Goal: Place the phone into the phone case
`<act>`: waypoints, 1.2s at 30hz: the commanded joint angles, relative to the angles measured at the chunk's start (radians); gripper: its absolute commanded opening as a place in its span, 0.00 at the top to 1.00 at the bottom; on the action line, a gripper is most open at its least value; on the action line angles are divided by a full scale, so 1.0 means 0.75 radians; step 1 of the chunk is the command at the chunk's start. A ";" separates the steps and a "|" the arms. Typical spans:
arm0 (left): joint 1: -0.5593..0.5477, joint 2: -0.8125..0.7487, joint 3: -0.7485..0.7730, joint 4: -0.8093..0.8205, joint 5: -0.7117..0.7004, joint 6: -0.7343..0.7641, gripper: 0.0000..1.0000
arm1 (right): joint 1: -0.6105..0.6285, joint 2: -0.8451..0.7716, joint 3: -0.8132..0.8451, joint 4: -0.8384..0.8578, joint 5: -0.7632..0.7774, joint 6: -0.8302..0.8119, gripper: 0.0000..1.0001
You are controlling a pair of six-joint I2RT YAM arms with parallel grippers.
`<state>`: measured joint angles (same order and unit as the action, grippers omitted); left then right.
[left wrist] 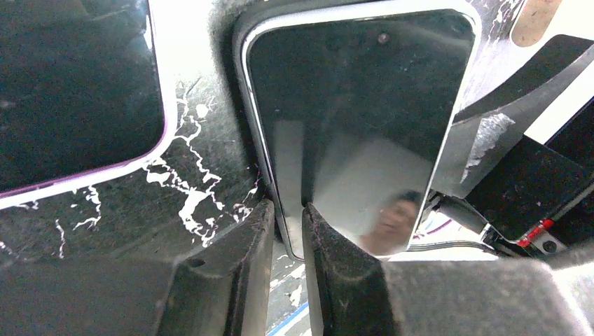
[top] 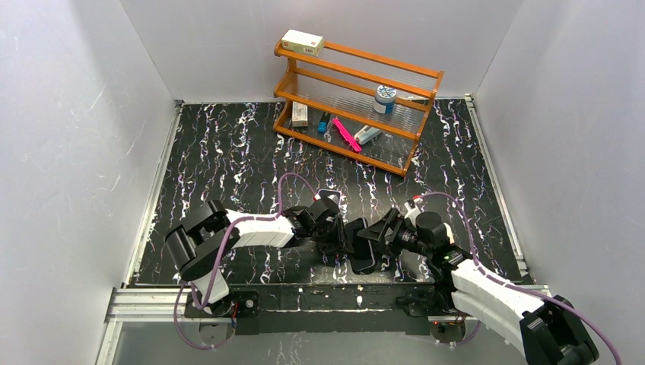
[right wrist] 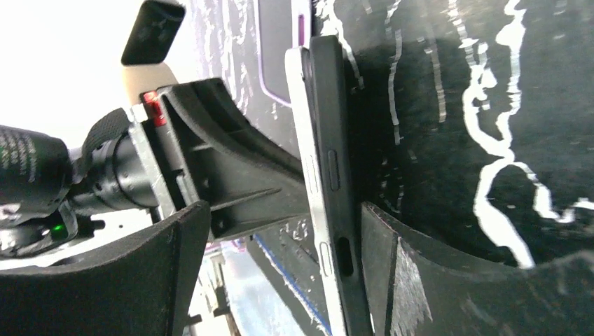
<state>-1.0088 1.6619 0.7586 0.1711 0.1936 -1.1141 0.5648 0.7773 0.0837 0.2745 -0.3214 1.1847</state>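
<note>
The phone point(left wrist: 357, 105), glossy face up, is pinched near 1 corner between the 2 nearly closed left fingers point(left wrist: 245, 259). The phone case point(right wrist: 329, 91) is pressed against its back and touched by 1 of the right fingers point(right wrist: 399, 280), which are spread wide, the other well apart. A lavender-edged phone point(left wrist: 70, 91) is laid on the counter point(left wrist: 203, 175) beside the left fingers.
</note>
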 commanded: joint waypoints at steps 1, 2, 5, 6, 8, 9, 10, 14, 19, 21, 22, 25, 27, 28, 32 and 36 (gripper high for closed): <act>-0.023 -0.011 -0.040 -0.082 -0.099 0.053 0.80 | 0.039 -0.020 0.059 0.182 -0.288 0.086 0.18; -0.024 -0.013 -0.046 -0.083 -0.100 0.055 0.80 | 0.039 -0.009 0.058 0.188 -0.295 0.085 0.18; -0.023 -0.018 -0.060 -0.078 -0.097 0.054 0.80 | 0.039 0.025 0.065 0.158 -0.296 0.067 0.20; -0.023 -0.022 -0.064 -0.075 -0.098 0.052 0.80 | 0.039 0.034 0.070 0.136 -0.294 0.055 0.22; -0.023 -0.032 -0.066 -0.072 -0.098 0.050 0.79 | 0.039 0.051 0.083 0.088 -0.290 0.027 0.27; -0.023 -0.038 -0.066 -0.074 -0.100 0.051 0.79 | 0.040 0.056 0.092 0.066 -0.285 0.012 0.30; -0.023 -0.043 -0.066 -0.076 -0.102 0.052 0.79 | 0.040 0.057 0.100 0.037 -0.278 -0.001 0.33; -0.023 -0.054 -0.067 -0.081 -0.107 0.051 0.78 | 0.039 0.064 0.121 -0.051 -0.241 -0.040 0.44; -0.023 -0.053 -0.063 -0.073 -0.100 0.049 0.76 | 0.040 0.097 0.166 -0.162 -0.221 -0.086 0.40; -0.023 -0.054 -0.061 -0.068 -0.095 0.048 0.75 | 0.039 0.105 0.178 -0.195 -0.214 -0.103 0.37; -0.023 -0.053 -0.059 -0.067 -0.093 0.047 0.74 | 0.039 0.105 0.184 -0.207 -0.209 -0.109 0.35; -0.023 -0.053 -0.056 -0.067 -0.095 0.050 0.71 | 0.041 0.104 0.201 -0.248 -0.186 -0.127 0.39; -0.023 -0.052 -0.056 -0.067 -0.097 0.050 0.71 | 0.039 0.102 0.212 -0.300 -0.159 -0.142 0.49; -0.023 -0.050 -0.058 -0.067 -0.098 0.050 0.71 | 0.039 0.100 0.218 -0.317 -0.149 -0.148 0.55; -0.023 -0.055 -0.066 -0.067 -0.104 0.049 0.71 | 0.039 0.079 0.218 -0.363 -0.116 -0.152 0.84; -0.023 -0.072 -0.080 -0.067 -0.109 0.047 0.70 | 0.039 0.064 0.218 -0.417 -0.090 -0.164 0.94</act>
<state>-1.0168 1.6211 0.7250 0.1501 0.1596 -1.0912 0.5877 0.8211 0.2153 -0.0162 -0.4240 1.0454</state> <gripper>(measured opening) 0.292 0.133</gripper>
